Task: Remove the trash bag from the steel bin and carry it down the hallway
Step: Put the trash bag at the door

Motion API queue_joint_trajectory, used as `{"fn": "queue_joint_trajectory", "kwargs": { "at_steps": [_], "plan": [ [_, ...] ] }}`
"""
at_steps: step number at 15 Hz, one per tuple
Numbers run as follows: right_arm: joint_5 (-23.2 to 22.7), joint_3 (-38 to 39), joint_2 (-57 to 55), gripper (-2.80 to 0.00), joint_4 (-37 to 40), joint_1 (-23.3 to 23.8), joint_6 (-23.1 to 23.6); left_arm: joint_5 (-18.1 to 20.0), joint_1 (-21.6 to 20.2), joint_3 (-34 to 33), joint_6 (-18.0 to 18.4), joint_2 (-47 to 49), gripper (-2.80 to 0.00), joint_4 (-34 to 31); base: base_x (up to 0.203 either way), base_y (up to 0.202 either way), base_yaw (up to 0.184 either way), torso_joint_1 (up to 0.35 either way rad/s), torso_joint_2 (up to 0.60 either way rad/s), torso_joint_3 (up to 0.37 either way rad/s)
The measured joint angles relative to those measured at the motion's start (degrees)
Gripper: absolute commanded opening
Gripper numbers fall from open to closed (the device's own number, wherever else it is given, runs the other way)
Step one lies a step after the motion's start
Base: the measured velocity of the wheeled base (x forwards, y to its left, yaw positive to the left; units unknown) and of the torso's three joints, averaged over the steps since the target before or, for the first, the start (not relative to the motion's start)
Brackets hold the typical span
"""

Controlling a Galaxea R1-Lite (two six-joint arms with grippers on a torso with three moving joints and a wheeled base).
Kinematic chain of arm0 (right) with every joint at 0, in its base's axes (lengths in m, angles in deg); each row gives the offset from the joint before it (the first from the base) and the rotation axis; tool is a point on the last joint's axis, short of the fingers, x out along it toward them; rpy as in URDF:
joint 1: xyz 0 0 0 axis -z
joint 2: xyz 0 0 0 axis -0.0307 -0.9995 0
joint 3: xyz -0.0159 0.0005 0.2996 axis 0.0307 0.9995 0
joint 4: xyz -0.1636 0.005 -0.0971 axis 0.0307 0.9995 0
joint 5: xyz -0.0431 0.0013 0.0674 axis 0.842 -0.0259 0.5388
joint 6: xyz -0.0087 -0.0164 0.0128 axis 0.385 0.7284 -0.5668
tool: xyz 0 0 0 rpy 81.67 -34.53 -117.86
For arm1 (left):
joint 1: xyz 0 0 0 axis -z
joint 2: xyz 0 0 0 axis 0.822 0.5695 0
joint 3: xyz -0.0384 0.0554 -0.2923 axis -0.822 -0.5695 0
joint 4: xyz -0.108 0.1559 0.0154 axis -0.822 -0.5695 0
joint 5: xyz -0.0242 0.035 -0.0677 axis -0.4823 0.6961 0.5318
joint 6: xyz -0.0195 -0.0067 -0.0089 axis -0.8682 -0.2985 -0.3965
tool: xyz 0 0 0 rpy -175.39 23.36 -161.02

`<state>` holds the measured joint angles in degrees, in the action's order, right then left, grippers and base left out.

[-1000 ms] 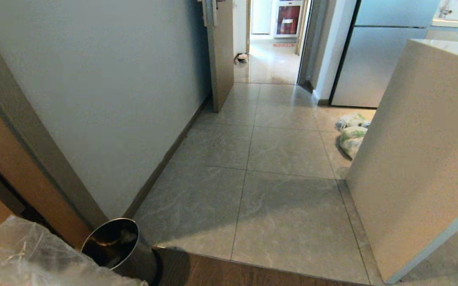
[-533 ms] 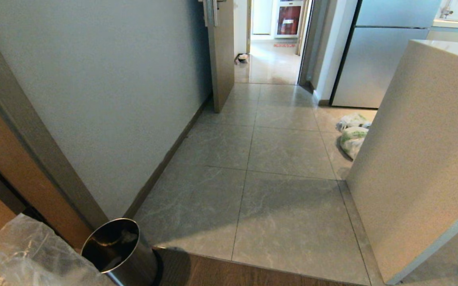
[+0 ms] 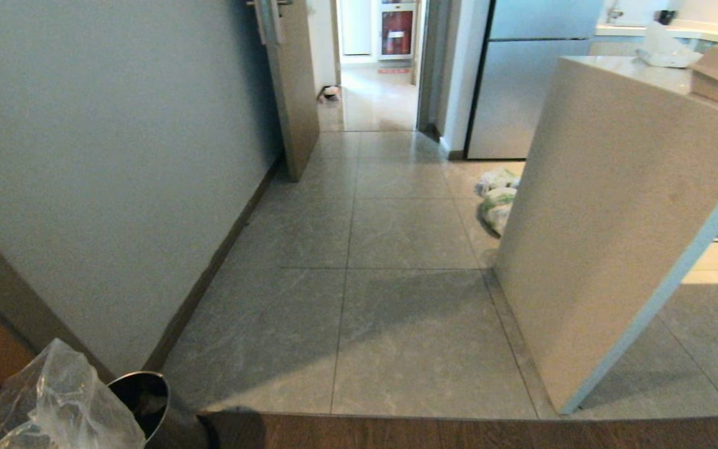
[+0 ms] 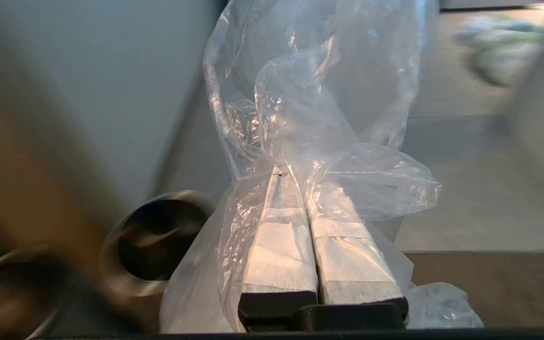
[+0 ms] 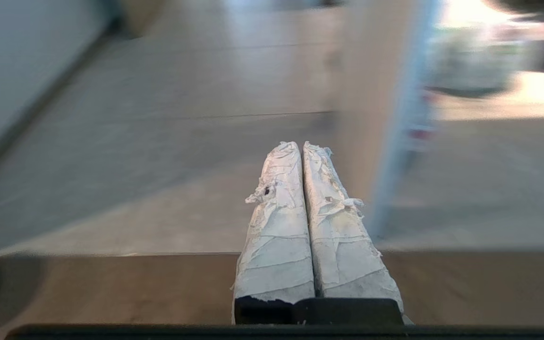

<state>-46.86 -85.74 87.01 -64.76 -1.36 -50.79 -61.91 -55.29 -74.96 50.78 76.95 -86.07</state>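
At the robot's left side, the left gripper (image 4: pixel 295 177) is clamped on the thin clear crinkled trash bag (image 4: pixel 314 104), while the grey-tiled hallway (image 3: pixel 390 206) runs straight ahead.

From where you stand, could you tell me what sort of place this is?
Most likely a home: a tiled hallway beside a kitchen, judging by the fridge, the counter and an open door leading to further rooms.
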Motion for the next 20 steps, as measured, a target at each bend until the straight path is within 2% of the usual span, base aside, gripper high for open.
{"fn": "queue_joint_trajectory", "kwargs": {
  "at_steps": [4,15,18,20],
  "plan": [
    [0.02,0.0,0.0,-2.8,-0.01,0.0,0.04,-0.02,0.0,0.0,-0.09,0.0,-2.8,-0.02,-0.001,0.005,-0.153,0.003,0.0,0.004],
    [-0.17,0.0,0.0,-2.8,-0.1,0.0,0.1,0.0,0.0,0.0,0.15,0.0,-2.8,0.09,0.0,0.0,0.0,0.0,0.0,-0.004],
    [-0.12,0.0,0.0,-2.8,-0.12,0.0,-0.34,0.01,0.0,0.0,0.19,0.0,-2.8,0.09,0.0,-0.003,0.018,0.025,-0.27,-0.241],
    [0.0,0.0,0.0,-2.8,-0.15,0.0,-0.5,-0.02,0.0,0.02,0.09,0.0,-2.8,0.09,0.002,-0.008,0.144,0.036,-0.15,-0.125]
  ]
}}
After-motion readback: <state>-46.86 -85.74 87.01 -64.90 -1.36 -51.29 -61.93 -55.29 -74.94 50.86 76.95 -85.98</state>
